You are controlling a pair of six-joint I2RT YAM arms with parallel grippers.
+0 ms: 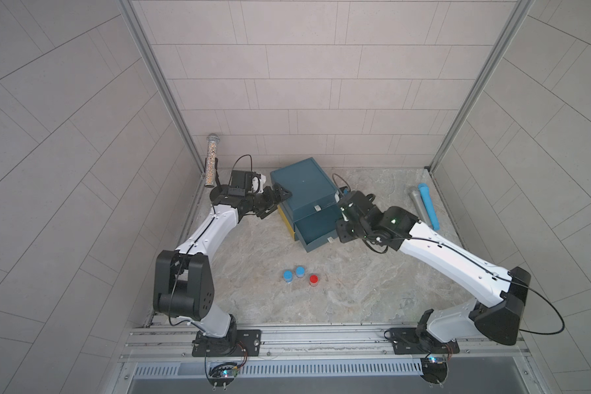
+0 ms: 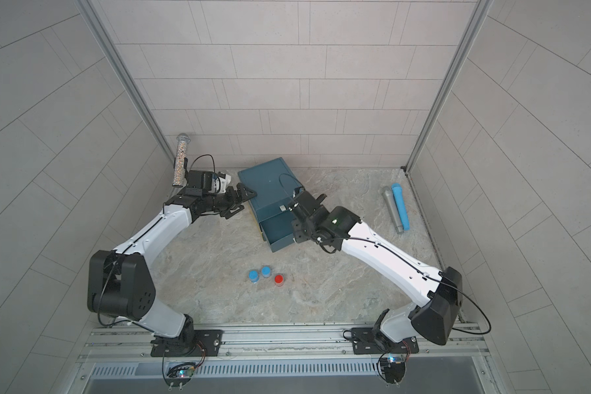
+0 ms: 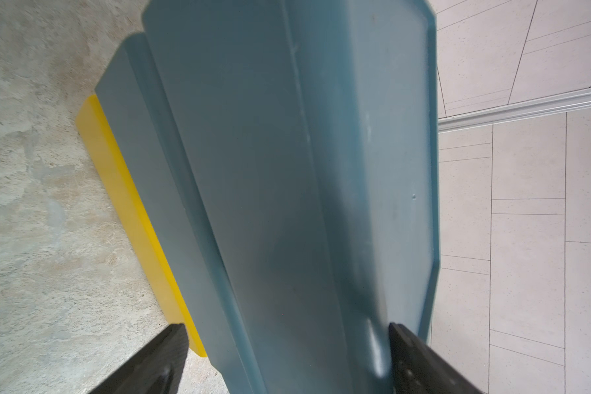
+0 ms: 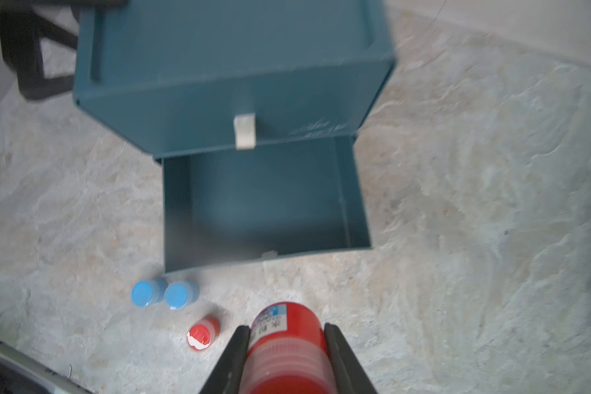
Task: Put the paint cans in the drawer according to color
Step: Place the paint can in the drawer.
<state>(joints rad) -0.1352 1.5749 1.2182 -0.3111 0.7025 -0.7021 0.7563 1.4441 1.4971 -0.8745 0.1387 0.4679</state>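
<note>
The red paint can (image 4: 285, 344) carries a small blue-and-white label with dark printed characters (too blurred to read). Nothing else bears legible text.

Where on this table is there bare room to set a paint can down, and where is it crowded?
Bare patches: the open drawer, which shows nothing inside, and the table between the red can and the right arm's base. Crowded: around the cabinet, with the left hand at its side and the right hand holding a red can beside the drawer.
</note>
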